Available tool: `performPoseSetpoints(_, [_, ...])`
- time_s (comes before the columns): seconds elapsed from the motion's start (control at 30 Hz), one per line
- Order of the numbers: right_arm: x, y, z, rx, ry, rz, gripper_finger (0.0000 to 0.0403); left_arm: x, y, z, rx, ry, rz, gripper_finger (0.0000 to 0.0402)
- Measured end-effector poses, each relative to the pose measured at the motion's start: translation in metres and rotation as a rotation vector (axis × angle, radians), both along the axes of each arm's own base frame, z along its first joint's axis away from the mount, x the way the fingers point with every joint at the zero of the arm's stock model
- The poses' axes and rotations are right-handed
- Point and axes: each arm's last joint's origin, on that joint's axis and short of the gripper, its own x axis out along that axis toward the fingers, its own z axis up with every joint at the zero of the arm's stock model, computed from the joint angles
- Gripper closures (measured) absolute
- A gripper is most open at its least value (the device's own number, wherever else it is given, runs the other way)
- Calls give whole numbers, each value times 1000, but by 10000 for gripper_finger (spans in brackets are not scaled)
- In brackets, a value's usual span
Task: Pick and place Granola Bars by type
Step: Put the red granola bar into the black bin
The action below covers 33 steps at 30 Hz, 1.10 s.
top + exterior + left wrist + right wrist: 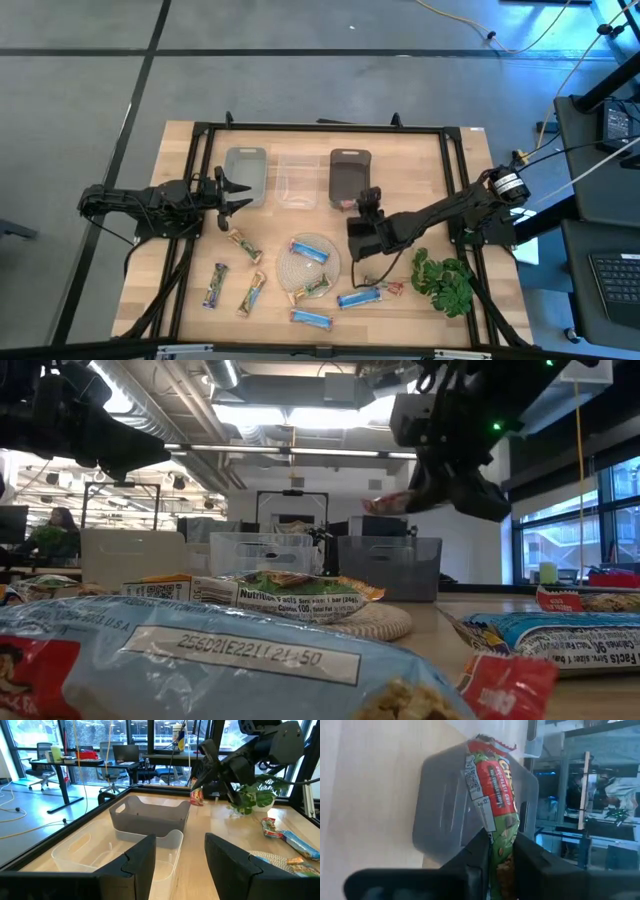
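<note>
My right gripper (362, 200) hovers over the near end of the dark grey bin (350, 172) and is shut on a green-red granola bar (492, 785). In the low view this bar (395, 503) sticks out of the raised gripper (440, 475). My left gripper (238, 192) is open and empty beside the light grey bin (246, 175), with its fingers spread in the left wrist view (180, 857). Several other bars lie flat on the table: gold-tan ones (243, 243) (251, 293), blue ones (358, 297) (310, 318), and a green-red one (392, 288). My right gripper pinches the green-red bar by one end (499, 832) between its two fingers (477, 850). The rest of the wrapper juts forward past the fingertips, along the fingers. The bar is lifted clear, roughly level, above the dark grey bin (450, 815).
A clear bin (296, 180) sits between the two grey bins at the far side. A round woven mat (290, 268) carries a blue bar (309, 250) and another bar (312, 288). A leafy plant (445, 282) stands at the near right. A black frame (320, 128) borders the table.
</note>
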Motion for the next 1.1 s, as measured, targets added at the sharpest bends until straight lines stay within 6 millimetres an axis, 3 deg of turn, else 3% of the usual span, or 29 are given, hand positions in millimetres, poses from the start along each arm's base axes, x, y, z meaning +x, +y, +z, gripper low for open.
performPoseSetpoints(0.23, [22, -24, 22, 305, -250, -238, 336, 0, 0, 0, 0, 0, 0, 240])
performPoseSetpoints(0.4, [44, -59, 55, 575, -484, -455, 336, 0, 0, 0, 0, 0, 0, 240])
performPoseSetpoints(0.5, [48, -80, 62, 694, -593, -595, 336, 0, 0, 0, -1, -1, 0, 240])
performPoseSetpoints(0.8, [40, -129, 48, 861, -735, -946, 336, 0, 0, 0, -87, -21, 4, 240])
performPoseSetpoints(1.1, [24, -145, 13, 860, -757, -1087, 336, 0, 0, 0, -86, -21, 4, 240])
